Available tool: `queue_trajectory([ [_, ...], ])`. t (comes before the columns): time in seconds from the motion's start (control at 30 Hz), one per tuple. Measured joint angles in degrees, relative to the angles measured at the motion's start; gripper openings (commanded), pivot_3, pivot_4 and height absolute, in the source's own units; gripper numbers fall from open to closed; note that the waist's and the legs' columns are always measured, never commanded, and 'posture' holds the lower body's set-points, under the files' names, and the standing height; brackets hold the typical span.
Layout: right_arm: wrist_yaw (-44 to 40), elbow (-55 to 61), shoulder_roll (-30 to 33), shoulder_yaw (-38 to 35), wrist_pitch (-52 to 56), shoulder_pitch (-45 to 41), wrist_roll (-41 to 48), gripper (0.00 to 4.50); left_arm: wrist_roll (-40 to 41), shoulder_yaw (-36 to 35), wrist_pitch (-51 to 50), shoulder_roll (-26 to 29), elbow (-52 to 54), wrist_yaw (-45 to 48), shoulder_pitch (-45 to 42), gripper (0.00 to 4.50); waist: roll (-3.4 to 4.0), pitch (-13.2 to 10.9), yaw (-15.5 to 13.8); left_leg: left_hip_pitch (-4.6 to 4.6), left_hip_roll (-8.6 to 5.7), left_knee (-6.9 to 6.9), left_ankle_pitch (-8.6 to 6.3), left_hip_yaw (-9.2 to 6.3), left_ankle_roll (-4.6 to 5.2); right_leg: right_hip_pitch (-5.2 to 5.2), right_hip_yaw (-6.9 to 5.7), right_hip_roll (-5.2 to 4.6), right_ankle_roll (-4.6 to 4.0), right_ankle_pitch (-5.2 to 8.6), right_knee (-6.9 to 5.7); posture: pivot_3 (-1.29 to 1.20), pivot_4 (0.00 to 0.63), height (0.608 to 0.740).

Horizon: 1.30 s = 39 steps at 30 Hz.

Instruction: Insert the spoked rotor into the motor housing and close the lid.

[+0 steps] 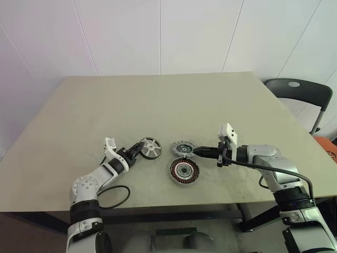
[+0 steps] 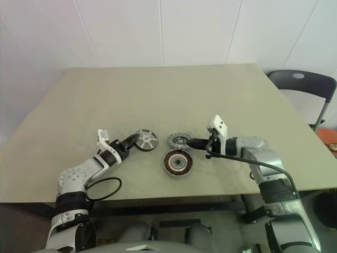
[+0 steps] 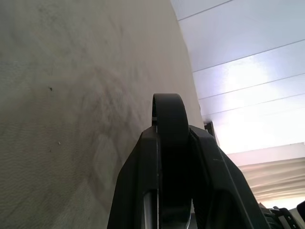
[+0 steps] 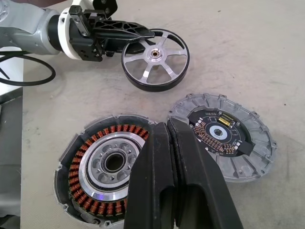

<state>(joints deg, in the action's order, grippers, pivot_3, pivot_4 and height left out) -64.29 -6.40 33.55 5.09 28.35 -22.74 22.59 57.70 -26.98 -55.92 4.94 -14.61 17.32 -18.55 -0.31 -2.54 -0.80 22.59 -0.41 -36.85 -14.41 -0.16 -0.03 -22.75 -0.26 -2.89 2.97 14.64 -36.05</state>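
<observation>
The spoked rotor (image 4: pixel 155 59), a silver ring with a dark outer band, lies left of the other parts. My left gripper (image 1: pixel 138 150) is shut on its near rim, and that rim (image 3: pixel 169 107) stands edge-on between the fingers (image 3: pixel 143 191). Whether the rotor is off the table I cannot tell. The motor housing (image 1: pixel 184 171) lies flat with its copper windings up. Just behind it lies the lid (image 1: pixel 181 148), inner side up with a small circuit board showing. My right gripper (image 4: pixel 167 125) is shut and empty, its tips between housing and lid by the lid's right edge.
A black cable loop (image 1: pixel 113 197) lies near the table's front edge (image 1: pixel 174 208) by my left arm. A dark chair (image 1: pixel 300 92) stands past the table's right back corner. The wide beige tabletop stretches behind the parts.
</observation>
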Motion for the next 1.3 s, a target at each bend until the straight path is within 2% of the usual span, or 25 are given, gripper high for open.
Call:
queue_trajectory([
  [0.27, -2.7, 0.8, 1.7, -1.3, 1.8, 2.5, 2.6, 0.0, 8.3, -4.1, -2.3, -3.0, -0.1, 0.2, -0.1, 0.45, -0.03, 0.0, -0.1, 0.09, 0.02, 0.01, 0.07, 0.0, 0.12, -0.08, -0.01, 0.06, 0.01, 0.0, 0.0, 0.0, 0.0, 0.74],
  [0.47, -4.5, 2.9, 4.1, -1.5, 2.9, 6.9, 3.5, 0.0, 10.5, 0.0, -7.9, -6.3, -0.4, 0.6, -1.1, 0.45, -0.07, 0.0, 0.0, 0.15, 0.0, -0.22, 0.04, 0.0, 0.18, -0.04, -0.02, 0.12, 0.01, 0.0, -0.01, 0.0, 0.0, 0.74],
  [0.67, -3.9, 2.9, 5.0, -1.8, 2.7, 7.3, 3.3, 0.0, 11.0, 3.9, -13.2, -7.2, -2.3, 1.2, -4.8, 0.45, -0.08, -0.1, 0.3, 0.1, 0.02, -0.18, 0.05, 0.02, 0.19, -0.04, -0.04, 0.34, 0.05, 0.02, -0.04, 0.0, 0.0, 0.74],
  [1.3, -2.4, 2.7, 5.4, -2.0, 1.9, 8.2, 3.1, 0.0, 10.5, 6.8, -20.2, -4.7, -3.6, 3.5, -3.4, 0.45, -0.09, -0.1, 0.5, -0.05, 0.09, -0.12, 0.05, 0.03, 0.19, 0.01, 0.0, 0.35, 0.06, 0.03, -0.07, 0.0, 0.0, 0.74],
])
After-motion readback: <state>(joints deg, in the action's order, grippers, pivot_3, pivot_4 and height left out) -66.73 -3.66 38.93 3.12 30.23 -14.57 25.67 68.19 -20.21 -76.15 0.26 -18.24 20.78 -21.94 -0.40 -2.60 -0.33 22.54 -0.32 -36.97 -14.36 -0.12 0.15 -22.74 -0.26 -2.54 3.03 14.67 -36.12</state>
